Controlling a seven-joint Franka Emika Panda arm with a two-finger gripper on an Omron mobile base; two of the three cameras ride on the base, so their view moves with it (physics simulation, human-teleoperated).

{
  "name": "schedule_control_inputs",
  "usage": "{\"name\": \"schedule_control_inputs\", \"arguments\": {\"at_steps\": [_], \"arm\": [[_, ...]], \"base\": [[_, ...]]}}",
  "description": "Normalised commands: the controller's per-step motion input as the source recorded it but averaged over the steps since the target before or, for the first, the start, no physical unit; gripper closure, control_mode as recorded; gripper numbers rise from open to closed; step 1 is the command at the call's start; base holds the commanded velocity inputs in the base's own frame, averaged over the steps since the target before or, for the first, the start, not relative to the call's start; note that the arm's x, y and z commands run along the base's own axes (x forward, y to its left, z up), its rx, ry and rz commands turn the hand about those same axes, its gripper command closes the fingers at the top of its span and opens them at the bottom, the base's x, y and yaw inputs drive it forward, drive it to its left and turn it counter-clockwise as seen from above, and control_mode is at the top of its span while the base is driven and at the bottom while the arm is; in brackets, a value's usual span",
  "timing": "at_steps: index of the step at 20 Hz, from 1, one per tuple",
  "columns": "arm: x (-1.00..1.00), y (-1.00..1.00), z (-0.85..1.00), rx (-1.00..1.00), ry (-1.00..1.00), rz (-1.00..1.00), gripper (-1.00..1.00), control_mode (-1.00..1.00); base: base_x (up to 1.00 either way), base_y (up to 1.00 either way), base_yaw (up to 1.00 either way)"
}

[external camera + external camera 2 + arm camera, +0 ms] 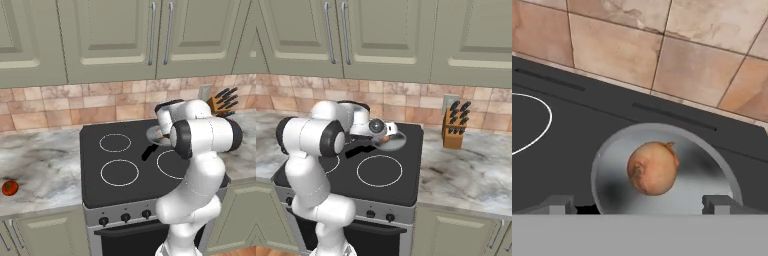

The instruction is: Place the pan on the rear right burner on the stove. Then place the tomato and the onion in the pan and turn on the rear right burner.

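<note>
Grey metal marks the pan (667, 200), which sits at the back right of the stove (95, 185), directly beneath the claw (641, 204), presumably covering the rear right burner, whose ring cannot be made out under it. The onion (653, 168) lies loose near the middle of the pan floor, just ahead of the fingertips (558, 204) and apart from them, a position consistent with a drop into the pan so that it cooks over that burner. The claw hangs low above the near rim with its jaws spread wide, one tip to each side of the onion, holding nothing and touching nothing visible. The tomato (9, 187) rests far off to the claw's left on the marble desk (40, 165), well apart from the stove, so that part of the task appears undone. The knobs (125, 217) along the steel front lie below and behind the claw; the burner likewise awaits switching on.
</note>
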Motion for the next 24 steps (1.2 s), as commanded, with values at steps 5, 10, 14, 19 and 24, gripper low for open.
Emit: {"name": "schedule_control_inputs", "arguments": {"at_steps": [5, 10, 14, 19, 24], "arm": [[-0.43, 0.1, 0.85, 0.0, -0.09, 0.0, -1.0, -1.0], [-0.31, 0.26, 0.98, 0.0, 0.0, 0.0, -1.0, -1.0], [-0.26, 0.35, 1.0, 0.0, 0.01, 0.0, -1.0, -1.0], [-0.24, 0.45, 0.96, 0.0, 0.04, 0.0, -1.0, -1.0], [-0.23, 0.42, 1.0, 0.0, 0.12, 0.0, -1.0, -1.0]], "base": [[0.0, 0.0, 0.0], [0.0, 0.0, 0.0], [0.0, 0.0, 0.0], [0.0, 0.0, 0.0], [0.0, 0.0, 0.0]]}}
